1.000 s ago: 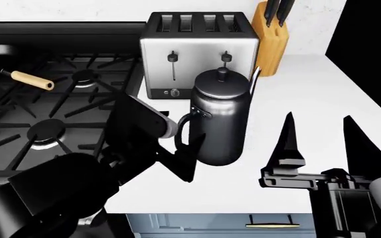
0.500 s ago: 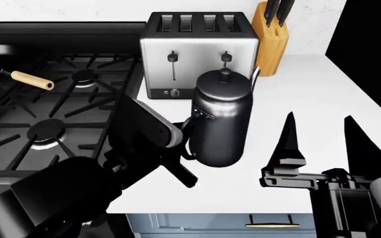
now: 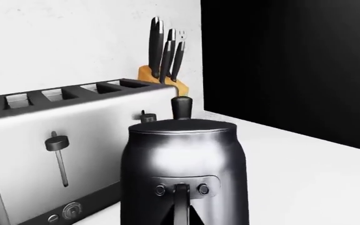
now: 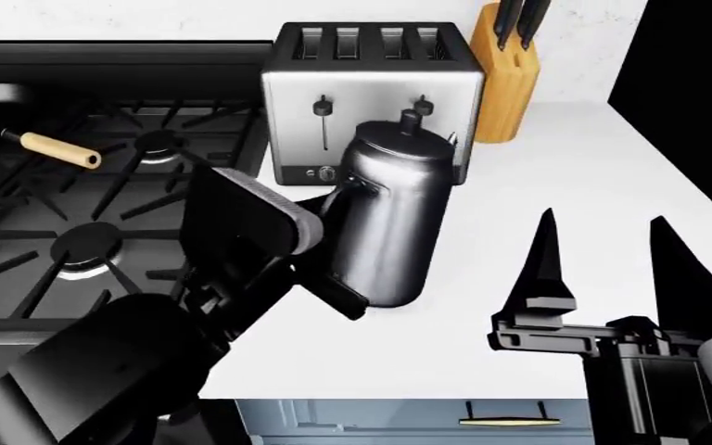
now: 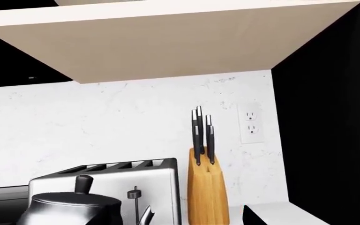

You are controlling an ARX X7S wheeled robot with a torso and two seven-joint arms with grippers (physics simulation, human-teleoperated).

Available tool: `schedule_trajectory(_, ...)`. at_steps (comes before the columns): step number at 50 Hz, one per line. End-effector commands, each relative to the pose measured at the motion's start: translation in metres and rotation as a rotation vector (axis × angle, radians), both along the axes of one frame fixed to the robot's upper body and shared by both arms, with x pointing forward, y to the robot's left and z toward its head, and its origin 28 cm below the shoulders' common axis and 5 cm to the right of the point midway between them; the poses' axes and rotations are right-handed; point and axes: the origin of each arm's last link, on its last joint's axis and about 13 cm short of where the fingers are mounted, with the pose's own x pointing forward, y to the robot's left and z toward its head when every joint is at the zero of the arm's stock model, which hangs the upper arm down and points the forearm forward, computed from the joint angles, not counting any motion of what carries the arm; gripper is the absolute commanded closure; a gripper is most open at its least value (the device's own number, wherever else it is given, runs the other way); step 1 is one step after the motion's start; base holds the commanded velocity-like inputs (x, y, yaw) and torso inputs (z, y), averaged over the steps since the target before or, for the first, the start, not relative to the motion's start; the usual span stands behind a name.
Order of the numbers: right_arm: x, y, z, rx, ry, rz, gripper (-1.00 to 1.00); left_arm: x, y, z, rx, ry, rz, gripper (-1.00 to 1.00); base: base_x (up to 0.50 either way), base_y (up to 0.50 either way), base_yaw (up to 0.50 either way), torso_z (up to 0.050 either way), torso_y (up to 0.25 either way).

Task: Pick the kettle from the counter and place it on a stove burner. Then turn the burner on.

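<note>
The dark-steel kettle [image 4: 387, 218] leans with its lid away from the stove, over the white counter [image 4: 566, 176] in front of the toaster. My left gripper [image 4: 337, 287] is shut on the kettle's thin side handle [image 3: 180, 206], with a finger on each side of the loop in the left wrist view. I cannot tell whether the kettle's base still touches the counter. The front-right stove burner [image 4: 90, 246] lies to the kettle's left under the black grate. My right gripper [image 4: 610, 264] stands open and empty over the counter to the kettle's right. The right wrist view shows the kettle's lid [image 5: 73, 204].
A chrome four-slot toaster [image 4: 375, 83] stands just behind the kettle, with a wooden knife block [image 4: 504, 83] to its right. A pan with a wooden handle [image 4: 59, 146] rests on the stove's back left. A black wall [image 4: 690, 83] bounds the counter on the right.
My left gripper has closed on the kettle's handle. The kettle has tilted right and shifted a little left toward the stove. The right arm has barely moved.
</note>
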Motion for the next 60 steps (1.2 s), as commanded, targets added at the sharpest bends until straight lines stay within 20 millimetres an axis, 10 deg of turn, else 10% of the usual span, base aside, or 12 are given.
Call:
schedule_trajectory(1,0.0,0.001,0.0,-0.003,-0.002,0.0,-1.0,-0.009,0.002,0.011,-0.103,-0.077,0.031,1.0,0.0,0.0,0.0,0.0,0.0)
schedule_trajectory(21,0.0,0.002,0.0,-0.007,-0.003,0.006,-1.0,-0.04,0.007,0.039,-0.219,-0.208,0.001,1.0,0.0,0.0,0.0,0.0,0.001)
schedule_trajectory(60,0.0,0.008,0.003,-0.079,0.037,-0.023,-1.0,-0.03,0.036,0.06,-0.309,-0.262,0.163,1.0,0.0,0.3,0.0,0.0,0.0)
